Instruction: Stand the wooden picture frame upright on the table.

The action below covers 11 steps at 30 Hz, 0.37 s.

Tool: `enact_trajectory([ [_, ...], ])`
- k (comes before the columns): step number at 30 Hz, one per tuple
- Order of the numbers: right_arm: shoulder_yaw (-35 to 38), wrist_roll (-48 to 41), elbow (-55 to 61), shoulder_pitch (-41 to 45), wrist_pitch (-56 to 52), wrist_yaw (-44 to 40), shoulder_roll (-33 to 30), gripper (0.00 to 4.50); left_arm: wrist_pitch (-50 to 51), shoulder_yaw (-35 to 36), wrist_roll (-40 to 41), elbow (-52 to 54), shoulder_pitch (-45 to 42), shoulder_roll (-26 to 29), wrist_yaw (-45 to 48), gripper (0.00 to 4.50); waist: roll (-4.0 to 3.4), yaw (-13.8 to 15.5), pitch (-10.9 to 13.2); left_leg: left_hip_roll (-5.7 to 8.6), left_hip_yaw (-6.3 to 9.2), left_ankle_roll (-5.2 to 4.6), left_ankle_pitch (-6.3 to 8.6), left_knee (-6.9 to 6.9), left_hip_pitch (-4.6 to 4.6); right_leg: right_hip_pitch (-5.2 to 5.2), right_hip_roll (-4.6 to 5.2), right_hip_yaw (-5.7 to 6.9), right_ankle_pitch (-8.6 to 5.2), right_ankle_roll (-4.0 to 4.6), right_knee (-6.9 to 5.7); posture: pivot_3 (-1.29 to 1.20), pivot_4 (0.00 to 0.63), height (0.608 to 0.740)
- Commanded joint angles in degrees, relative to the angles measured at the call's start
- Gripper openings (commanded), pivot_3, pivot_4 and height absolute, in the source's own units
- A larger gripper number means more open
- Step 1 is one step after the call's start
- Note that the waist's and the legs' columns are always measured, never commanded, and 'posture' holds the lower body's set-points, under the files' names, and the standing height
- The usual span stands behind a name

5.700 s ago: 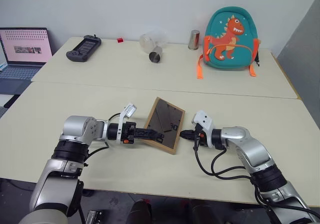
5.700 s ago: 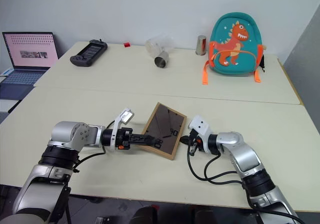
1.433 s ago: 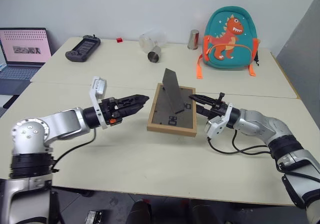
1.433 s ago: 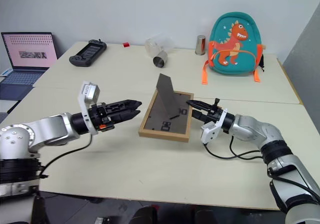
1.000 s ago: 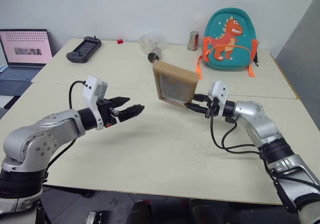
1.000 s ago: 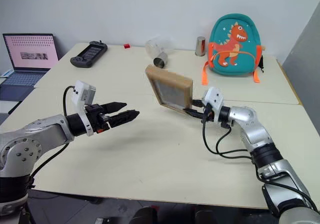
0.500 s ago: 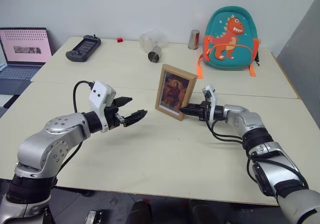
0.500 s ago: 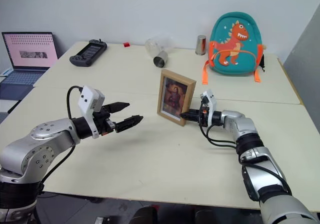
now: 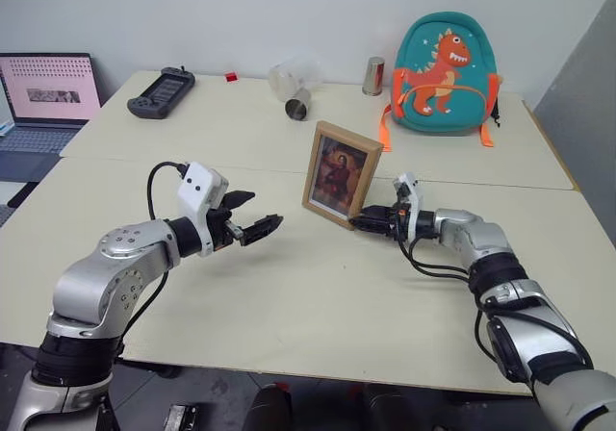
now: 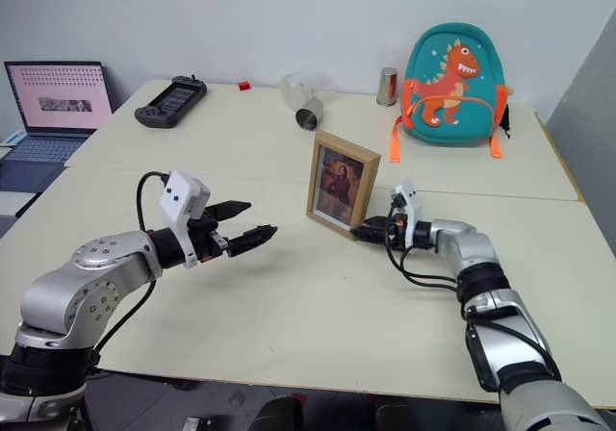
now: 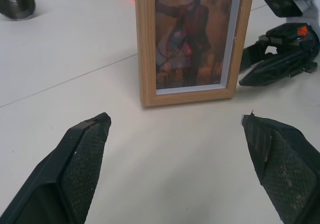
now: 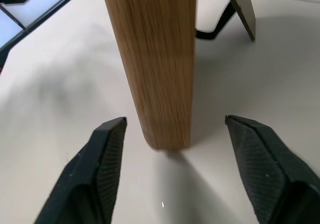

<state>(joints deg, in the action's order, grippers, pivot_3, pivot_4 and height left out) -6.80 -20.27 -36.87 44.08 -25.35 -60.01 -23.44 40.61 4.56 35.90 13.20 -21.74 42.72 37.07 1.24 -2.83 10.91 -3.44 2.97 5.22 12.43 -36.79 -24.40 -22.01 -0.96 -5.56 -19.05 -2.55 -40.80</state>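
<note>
Right gripper point(image 12: 167, 176) has its fingers spread clear on either side of the wooden picture frame point(image 9: 338, 173), which stands upright just ahead of it on the table point(image 9: 318, 306), so I'd draw it straight back, touching neither edge.

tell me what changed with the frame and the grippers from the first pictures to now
The wooden picture frame went from lying back-up on the table to standing upright on its fold-out stand, picture toward the robot. The right gripper lifted it, set it down and has now opened beside its edge. The left gripper drew back, open. The backpack, cups and laptop stayed put.
</note>
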Motion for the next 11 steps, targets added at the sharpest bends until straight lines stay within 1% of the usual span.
enact_trajectory([
  [1, 3.08, 1.18, 16.78, -9.07, -0.71, 0.47, -8.17, 4.38, -1.48, 1.44, -1.59, -2.85, -1.77, 0.15, 1.53, 4.50, 0.00, 0.39, 0.00, 0.02, 0.01, 0.00, 0.00, 0.00, -0.03, 0.00, 0.01, -0.01, 0.00, 0.00, 0.03, 0.00, 0.150, 0.740],
  [2, 4.43, 1.70, 22.44, -12.35, -1.16, 2.17, -10.50, 4.47, -1.80, 1.70, -2.03, -4.18, -2.18, 0.24, 1.89, 4.50, 0.00, 0.54, 0.00, 0.02, 0.00, 0.00, 0.00, 0.00, -0.03, -0.01, 0.02, -0.01, 0.00, 0.00, 0.04, 0.00, 0.150, 0.740],
  [5, 7.90, 1.52, 37.50, -19.97, -2.55, 5.71, -15.03, 4.47, -2.38, 2.62, -2.84, -7.34, -3.50, 0.58, 2.88, 4.50, 0.00, 0.78, 0.00, 0.01, 0.01, -0.01, 0.01, 0.02, -0.07, -0.05, 0.01, 0.00, -0.01, -0.01, 0.07, 0.00, 0.150, 0.740],
  [9, 14.78, -7.83, 55.77, -24.06, -15.55, 13.27, -13.73, 4.47, -3.06, 3.44, -3.78, -11.72, -6.07, 1.84, 5.20, 4.50, -0.02, -0.50, 0.01, -0.10, -0.01, -0.01, 0.00, 0.01, -0.06, -0.11, -0.12, -0.07, -0.01, -0.01, -0.03, 0.00, 0.150, 0.740],
  [11, 16.04, -9.68, 60.21, -24.87, -19.17, 16.45, -12.72, 4.47, -3.34, 3.43, -4.34, -13.01, -6.96, 2.35, 6.63, 4.50, -0.02, -0.62, 0.01, -0.13, 0.02, -0.01, 0.00, 0.01, -0.03, -0.11, -0.18, -0.07, -0.01, -0.01, -0.08, 0.00, 0.150, 0.740],
])
